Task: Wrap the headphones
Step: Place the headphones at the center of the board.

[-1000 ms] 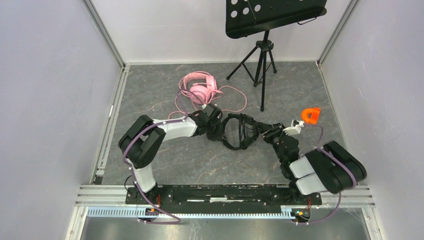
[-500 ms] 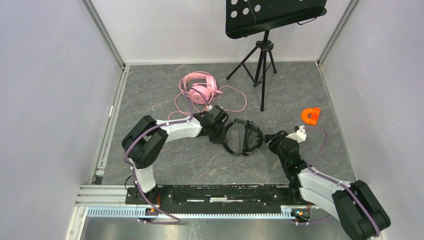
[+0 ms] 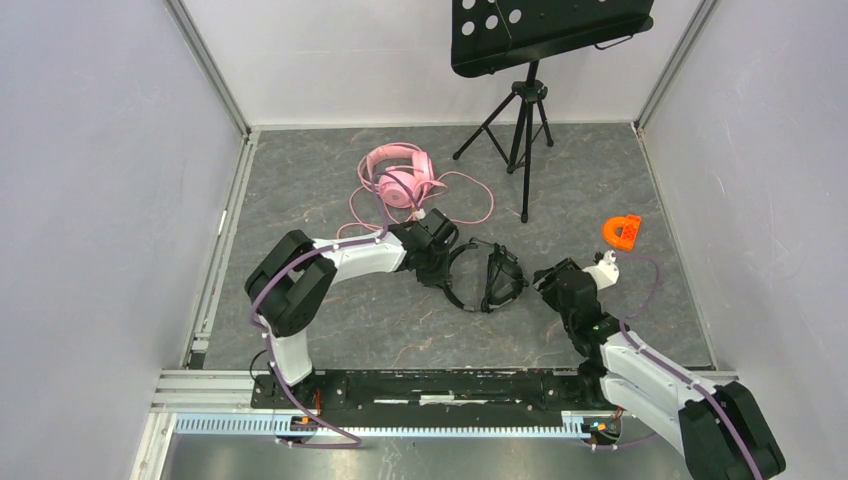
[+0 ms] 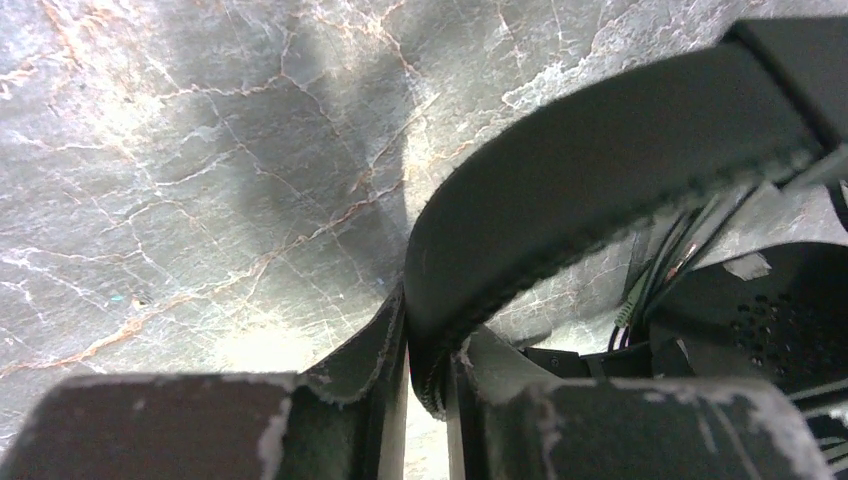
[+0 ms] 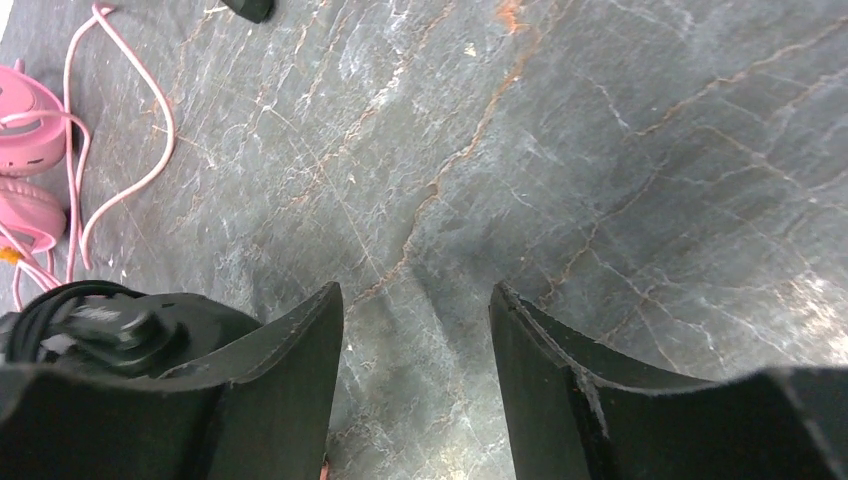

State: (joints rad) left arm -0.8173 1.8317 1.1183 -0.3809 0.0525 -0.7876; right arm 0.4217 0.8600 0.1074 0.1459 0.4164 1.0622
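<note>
While the left gripper (image 4: 425, 340) is keeping its worn, pale-chipped jaws pressed onto the headband, the right gripper (image 5: 415, 300) is now standing spread and empty over bare bench (image 5: 620, 150). Within the last second it has let go of the black headset (image 3: 490, 280) and drawn back to that headset's right. I am reading this as a pause between turns of the wrap, with the right arm freeing itself to fetch more slack. Its dark fingers, curved like blades and scuffed along the edges, are framing grey marbled stone veined with rust and white. Just left of it, mid-bench, the black headset is lying with its thin cable gathered in across the band and cups, though how many turns are lying there I cannot tell. In the left wrist view the band is showing broad and matte with a fine ribbed edge, and thin wires and a perforated cup face are showing beyond it. Farther off, the pink headset (image 3: 397, 175) is sitting untouched with its smooth rounded cups folded together. Its long pink cable (image 5: 170, 125) is sprawling in loose loops, so that one is remaining wholly unwrapped. At far right a small orange plastic piece (image 3: 622, 231) is resting, and against the far wall a black music stand (image 3: 545, 30) is standing on its tripod.
</note>
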